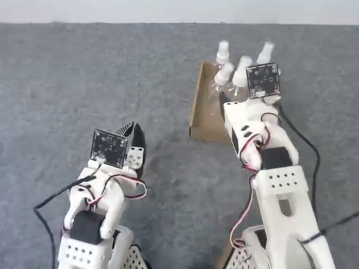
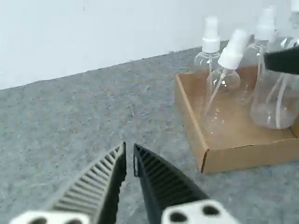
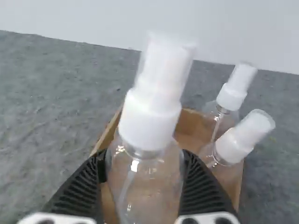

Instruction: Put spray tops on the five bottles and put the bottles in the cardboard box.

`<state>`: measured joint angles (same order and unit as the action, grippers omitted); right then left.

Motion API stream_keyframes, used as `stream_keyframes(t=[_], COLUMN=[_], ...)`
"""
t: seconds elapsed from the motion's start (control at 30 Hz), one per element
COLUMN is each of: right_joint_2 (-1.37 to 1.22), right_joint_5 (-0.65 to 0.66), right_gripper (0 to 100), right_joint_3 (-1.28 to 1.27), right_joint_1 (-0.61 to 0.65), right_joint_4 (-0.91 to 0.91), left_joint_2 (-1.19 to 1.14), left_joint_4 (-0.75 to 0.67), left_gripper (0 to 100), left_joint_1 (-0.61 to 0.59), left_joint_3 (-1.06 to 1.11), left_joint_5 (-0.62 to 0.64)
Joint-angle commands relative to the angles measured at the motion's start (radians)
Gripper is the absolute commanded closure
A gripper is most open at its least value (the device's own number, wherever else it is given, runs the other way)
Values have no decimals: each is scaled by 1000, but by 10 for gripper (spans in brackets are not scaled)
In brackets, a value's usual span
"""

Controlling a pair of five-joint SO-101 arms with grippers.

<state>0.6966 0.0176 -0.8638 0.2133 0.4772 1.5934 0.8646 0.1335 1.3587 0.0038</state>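
Observation:
The cardboard box [image 1: 196, 101] lies at the table's far middle with several clear bottles [image 1: 224, 73] in it, each carrying a white spray top. My right gripper [image 3: 142, 163] hangs over the box [image 3: 110, 133], shut on one clear bottle [image 3: 145, 186] whose spray top [image 3: 156, 93] rises between the fingers. Two more topped bottles [image 3: 233, 91] stand just beyond it. In the high view the right arm's wrist [image 1: 262, 81] covers that gripper. My left gripper [image 2: 130, 163] is over bare carpet, left of the box [image 2: 243, 156], shut and holding nothing. It also appears in the high view as the left gripper [image 1: 136, 140].
Grey carpet [image 1: 84, 73] covers the table and runs out wide to the left of the box. A white wall [image 2: 93, 32] stands behind the table. Cables [image 1: 305, 145] trail beside the right arm.

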Motion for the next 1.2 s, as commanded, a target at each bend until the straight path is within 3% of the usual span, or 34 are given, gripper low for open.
stream_keyframes(t=[0.0, 0.9, 1.17], right_joint_2=[-31, -323, -377], right_joint_5=[11, 12, 17], right_gripper=[993, 993, 993], right_joint_3=[-12, -222, -242], right_joint_1=[-15, -18, -18], right_joint_4=[-108, -602, -642], left_joint_2=[14, 12, 12], left_joint_4=[-31, -29, -29], left_gripper=[988, 988, 988], left_joint_1=[-6, -6, -6], left_joint_3=[-8, -7, -7], left_joint_5=[-6, -6, -6])
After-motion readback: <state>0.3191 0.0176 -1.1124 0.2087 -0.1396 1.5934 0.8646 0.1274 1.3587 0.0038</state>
